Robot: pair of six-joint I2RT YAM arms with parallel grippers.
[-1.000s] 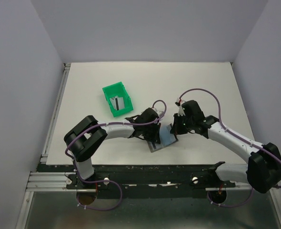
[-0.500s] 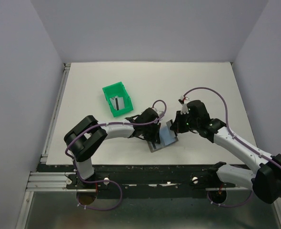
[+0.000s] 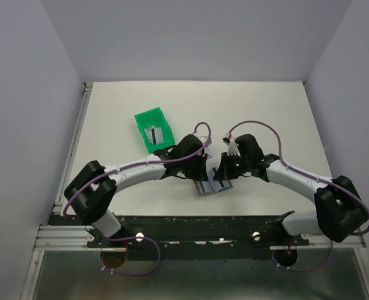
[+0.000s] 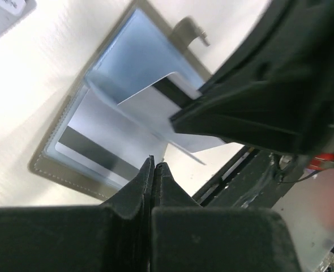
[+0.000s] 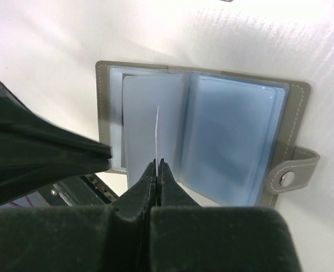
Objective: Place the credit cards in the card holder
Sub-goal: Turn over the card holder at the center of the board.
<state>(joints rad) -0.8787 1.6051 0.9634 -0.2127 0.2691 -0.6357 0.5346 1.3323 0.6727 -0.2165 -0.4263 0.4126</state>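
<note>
The card holder (image 3: 207, 189) lies open near the table's front edge. It is grey-brown with a blue-grey inside (image 5: 235, 136) and a snap tab (image 5: 288, 178). My right gripper (image 5: 158, 162) is shut on a whitish credit card (image 5: 157, 133), seen edge-on above the holder's left pages. In the left wrist view this card (image 4: 150, 105) shows a dark stripe and slants into the open holder (image 4: 138, 51). Another striped card (image 4: 85, 144) sits in a lower sleeve. My left gripper (image 4: 154, 163) is shut, its tips raised above the holder. In the top view the two grippers (image 3: 204, 174) (image 3: 224, 177) meet over the holder.
A green plastic bin (image 3: 154, 130) stands behind and left of the holder, with one striped card (image 3: 153, 135) inside. The table's front edge and a black rail (image 3: 191, 225) lie just below the holder. A grey flat corner (image 4: 5, 11) shows at the left wrist view's top left.
My right gripper has moved left and down with its card, over the open holder. My left arm has stretched out, its elbow swinging left, with the gripper lifting up off the holder.
</note>
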